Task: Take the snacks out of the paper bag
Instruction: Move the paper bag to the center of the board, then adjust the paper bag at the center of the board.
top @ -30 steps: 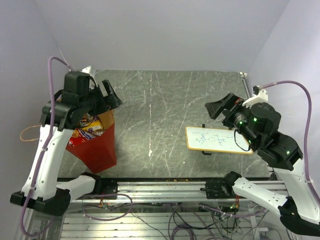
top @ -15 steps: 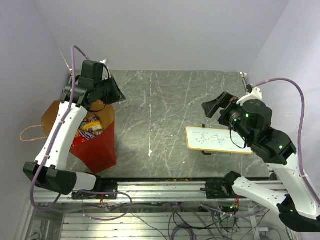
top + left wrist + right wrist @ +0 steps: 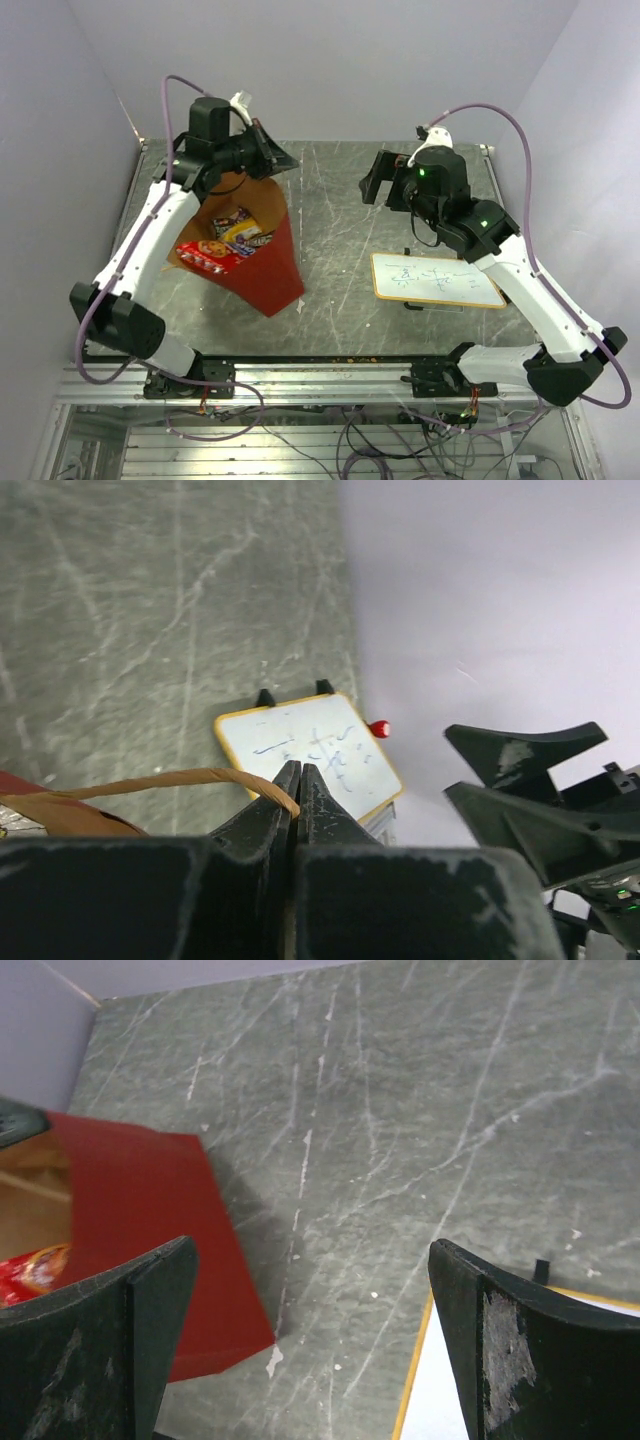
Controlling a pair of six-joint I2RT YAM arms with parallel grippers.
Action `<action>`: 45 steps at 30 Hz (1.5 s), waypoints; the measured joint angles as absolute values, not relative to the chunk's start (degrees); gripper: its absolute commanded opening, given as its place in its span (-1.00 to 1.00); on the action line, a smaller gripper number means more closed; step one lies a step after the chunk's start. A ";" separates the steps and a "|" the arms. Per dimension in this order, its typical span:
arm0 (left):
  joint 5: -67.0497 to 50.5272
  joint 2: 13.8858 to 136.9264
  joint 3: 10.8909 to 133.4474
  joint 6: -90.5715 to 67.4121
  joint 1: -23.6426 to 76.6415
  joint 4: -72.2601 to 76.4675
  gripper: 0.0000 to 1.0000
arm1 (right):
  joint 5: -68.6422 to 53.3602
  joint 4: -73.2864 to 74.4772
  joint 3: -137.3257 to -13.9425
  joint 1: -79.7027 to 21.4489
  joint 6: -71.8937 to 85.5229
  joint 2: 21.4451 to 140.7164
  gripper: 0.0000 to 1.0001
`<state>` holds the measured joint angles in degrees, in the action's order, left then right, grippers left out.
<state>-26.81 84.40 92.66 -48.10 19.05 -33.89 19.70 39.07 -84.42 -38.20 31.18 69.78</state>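
Observation:
The paper bag [image 3: 268, 272], red outside and brown inside, leans with its mouth toward the upper left. It stands on the table, held by its thin twisted handle [image 3: 150, 780]. My left gripper [image 3: 283, 160] is shut on that handle, seen pinched between the jaws of the left gripper [image 3: 297, 768]. Snacks lie in the bag's mouth: a large flat red packet [image 3: 208, 255], a yellow one [image 3: 244, 232] and a dark one [image 3: 228, 219]. My right gripper [image 3: 377, 187] hovers open to the right of the bag. In its wrist view the right gripper [image 3: 310, 1260] stands above bare table beside the bag [image 3: 140, 1230].
A wood-framed white board [image 3: 434, 280] with scribbles lies on the grey stone table [image 3: 330, 230] at the right; its edge [image 3: 415, 1390] shows under the right fingers. Lilac walls close the back and both sides. The metal rail [image 3: 330, 375] runs along the near edge.
My left gripper shut on the bag's handle and pulled the bag to the right, away from the left wall. The right arm swung left and toward the back.

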 measured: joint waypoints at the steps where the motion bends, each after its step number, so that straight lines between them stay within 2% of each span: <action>1: -27.44 85.69 93.10 -49.01 19.90 -32.21 -0.86 | 18.96 38.44 -84.55 -38.20 31.03 70.35 0.98; 4: -28.73 89.25 94.19 -50.92 21.87 -28.97 -0.80 | 16.78 37.17 -84.53 -38.20 31.20 71.05 0.97; 5: -29.15 90.63 94.80 -51.35 22.37 -28.42 -0.68 | 15.88 36.86 -84.51 -38.20 31.33 71.09 0.97; 8: -31.22 94.72 97.14 -52.18 23.07 -26.79 -0.12 | 12.08 35.29 -83.35 -38.20 31.81 70.57 0.97; 10: -32.40 95.83 97.89 -52.29 23.09 -25.96 0.13 | 8.62 34.39 -81.14 -38.20 31.92 69.41 0.97; 12: -33.39 95.26 97.89 -52.03 23.09 -25.63 0.28 | 5.39 34.52 -78.87 -38.20 32.08 68.10 0.97; 14: -33.82 93.78 97.86 -51.44 23.03 -25.69 0.58 | 3.33 34.92 -77.69 -38.20 32.12 67.31 0.97; 17: -34.13 89.10 97.06 -49.91 23.03 -26.33 0.85 | 0.03 35.46 -77.28 -38.20 32.12 67.00 0.97; 20: -33.80 81.78 95.88 -47.27 23.03 -29.52 0.99 | -2.22 35.68 -77.28 -38.20 32.14 67.00 0.97; 26: -29.56 69.47 96.31 -41.43 23.03 -40.71 0.99 | -5.15 34.61 -76.86 -38.20 33.78 67.11 1.00; 31: -13.61 63.77 100.95 -34.13 23.03 -62.04 0.99 | -7.20 28.95 -74.65 -38.22 36.01 68.75 1.00; 34: -6.63 61.65 100.82 -32.77 22.96 -70.35 0.88 | -6.72 27.44 -75.22 -38.28 36.03 71.77 1.00; 38: -1.08 57.43 96.25 -35.27 22.96 -76.64 0.60 | -5.17 27.59 -79.07 -38.33 33.63 76.29 1.00; 40: 0.64 53.54 91.46 -39.07 22.96 -77.43 0.62 | -4.67 27.29 -80.75 -38.33 31.73 77.69 1.00; 43: 4.14 46.68 84.47 -46.78 22.96 -77.54 0.81 | -3.60 27.18 -83.61 -38.35 28.80 79.66 1.00; 45: 7.70 42.94 82.65 -51.33 22.96 -78.41 0.82 | -3.25 26.13 -84.23 -38.35 27.49 80.49 1.00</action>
